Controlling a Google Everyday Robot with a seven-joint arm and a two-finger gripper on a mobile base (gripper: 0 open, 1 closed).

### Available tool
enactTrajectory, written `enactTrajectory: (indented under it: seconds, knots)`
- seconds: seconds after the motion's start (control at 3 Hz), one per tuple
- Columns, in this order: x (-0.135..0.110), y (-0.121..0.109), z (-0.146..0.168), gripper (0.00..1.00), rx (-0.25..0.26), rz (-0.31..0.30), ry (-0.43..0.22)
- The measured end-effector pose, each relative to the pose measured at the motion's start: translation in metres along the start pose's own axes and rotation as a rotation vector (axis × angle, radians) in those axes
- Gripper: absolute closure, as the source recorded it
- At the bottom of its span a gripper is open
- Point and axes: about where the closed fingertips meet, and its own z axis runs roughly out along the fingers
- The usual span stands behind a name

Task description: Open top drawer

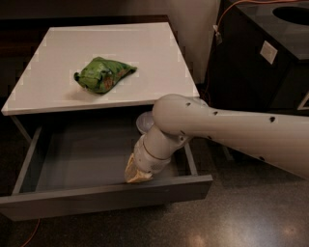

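Observation:
The top drawer point(96, 200) of the white-topped cabinet point(145, 53) stands pulled far out. Its flat grey front panel faces me and its grey interior point(82, 159) is bare but for a clear round object at the back right. My gripper point(136, 174) hangs from the white arm point(231, 132), which comes in from the right. It reaches down inside the drawer, right behind the front panel and a little right of its middle, tan tip against the panel's inner side. The lower drawers are hidden below the open drawer.
A crumpled green bag point(102, 74) lies on the cabinet top, left of centre. A black bin-like unit point(260, 53) stands close on the right, with an orange cable point(231, 8) above it. Dark speckled floor point(217, 222) lies in front.

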Motion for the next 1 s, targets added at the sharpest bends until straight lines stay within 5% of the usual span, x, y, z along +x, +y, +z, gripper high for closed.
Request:
enactTrajectory:
  seconds: [1.0]
  knots:
    - [-0.002, -0.016, -0.032, 0.98, 0.055, -0.011, -0.035]
